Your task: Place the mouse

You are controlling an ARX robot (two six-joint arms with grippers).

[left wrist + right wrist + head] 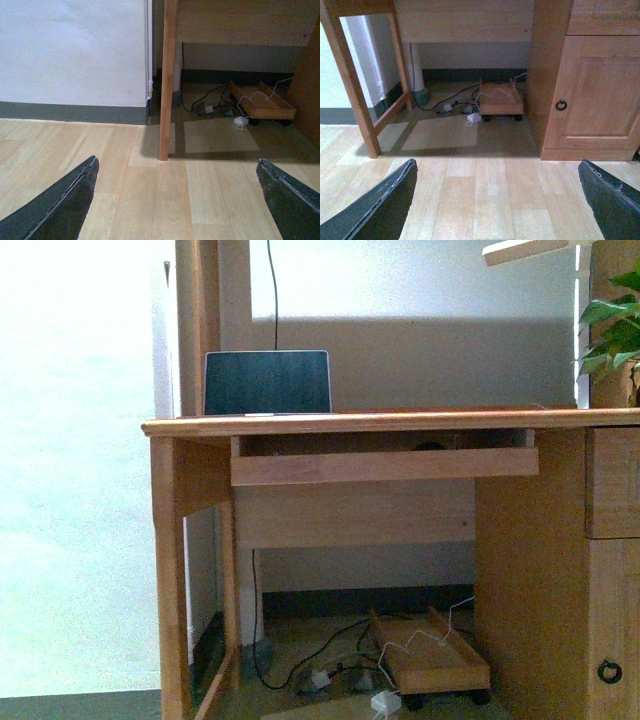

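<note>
L gripper point(176, 162) hangs low over the wood floor point(125, 200), fingers spread wide w/ nothing btwn them. The desk leg point(167, 80) stands ahead of it. R gripper point(497, 163) is likewise spread and empty, w/ a wheeled wooden board point(501, 102) ahead and a cupboard door point(592, 90) ahead to its right. Mouse point(430, 446), prob. the dark hump in the pull-out tray point(385, 466) under the desktop point(350, 423), sits well ahead of and above both grippers.
</note>
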